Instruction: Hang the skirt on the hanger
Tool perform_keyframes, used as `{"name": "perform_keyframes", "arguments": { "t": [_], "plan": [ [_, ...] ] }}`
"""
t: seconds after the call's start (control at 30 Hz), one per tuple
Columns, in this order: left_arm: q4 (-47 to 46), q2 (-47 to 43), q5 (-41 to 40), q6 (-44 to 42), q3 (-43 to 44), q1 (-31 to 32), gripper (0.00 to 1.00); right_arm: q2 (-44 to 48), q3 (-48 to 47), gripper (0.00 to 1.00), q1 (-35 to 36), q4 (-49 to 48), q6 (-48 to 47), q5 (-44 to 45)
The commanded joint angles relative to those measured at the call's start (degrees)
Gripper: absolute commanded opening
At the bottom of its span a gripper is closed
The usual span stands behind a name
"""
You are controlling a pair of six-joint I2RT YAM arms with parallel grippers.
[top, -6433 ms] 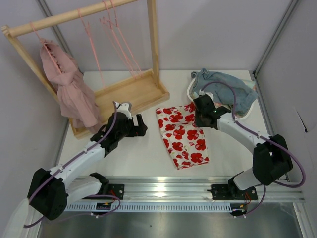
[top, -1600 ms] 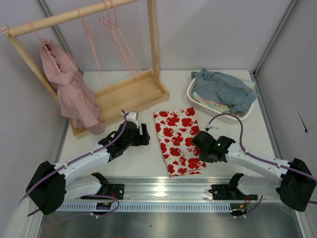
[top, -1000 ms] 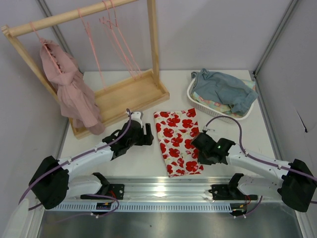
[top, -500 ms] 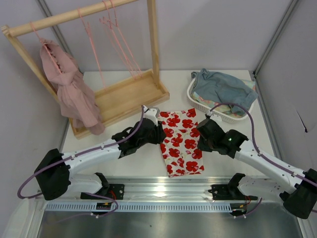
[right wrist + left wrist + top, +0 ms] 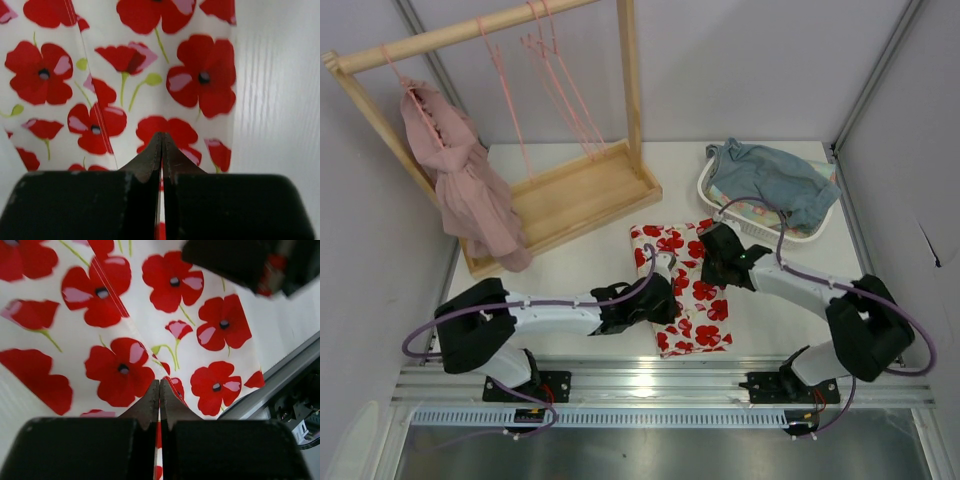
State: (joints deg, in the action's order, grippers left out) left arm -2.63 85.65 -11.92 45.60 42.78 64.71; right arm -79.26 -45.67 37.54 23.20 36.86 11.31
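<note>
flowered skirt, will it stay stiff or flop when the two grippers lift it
Probably floppy: the flowered skirt lies flat as thin creased cloth, so it should sag between the left gripper and right gripper, both shut above it. Likely light; a small pinch of thin fabric could slip.

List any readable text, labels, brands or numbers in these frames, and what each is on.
None readable.
skirt: red flower print only, no words.
wooden rack and pink hangers: no lettering visible.
front rail by the arm bases: any marks are too small to tell.
</note>
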Motion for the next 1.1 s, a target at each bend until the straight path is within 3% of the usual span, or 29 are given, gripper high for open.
{"name": "perform_keyframes", "arguments": {
  "t": [0.0,0.2,0.33,0.77,1.07],
  "plan": [
    [-4.91,1.54,-1.53,5.28,-1.99,1.30,0.00,-5.97,-5.21,0.00,-0.89,-9.21,-4.43,-0.76],
    [-1.24,7.25,-2.66,8.53,-2.97,1.21,0.00,-18.10,-7.94,0.00,-1.94,-14.50,-5.92,0.11],
    [0.00,7.69,-3.28,9.50,-4.90,0.51,0.00,-19.09,-7.16,0.00,-2.03,-13.80,-5.05,0.99],
    [6.05,-2.94,-0.21,-0.77,-10.80,-16.01,0.00,-5.12,7.60,0.00,0.94,-7.13,4.78,7.67],
    [4.92,5.31,2.51,-9.83,-1.75,-26.03,0.00,3.59,11.92,0.00,13.16,-0.88,19.29,12.94]
  ]
}}
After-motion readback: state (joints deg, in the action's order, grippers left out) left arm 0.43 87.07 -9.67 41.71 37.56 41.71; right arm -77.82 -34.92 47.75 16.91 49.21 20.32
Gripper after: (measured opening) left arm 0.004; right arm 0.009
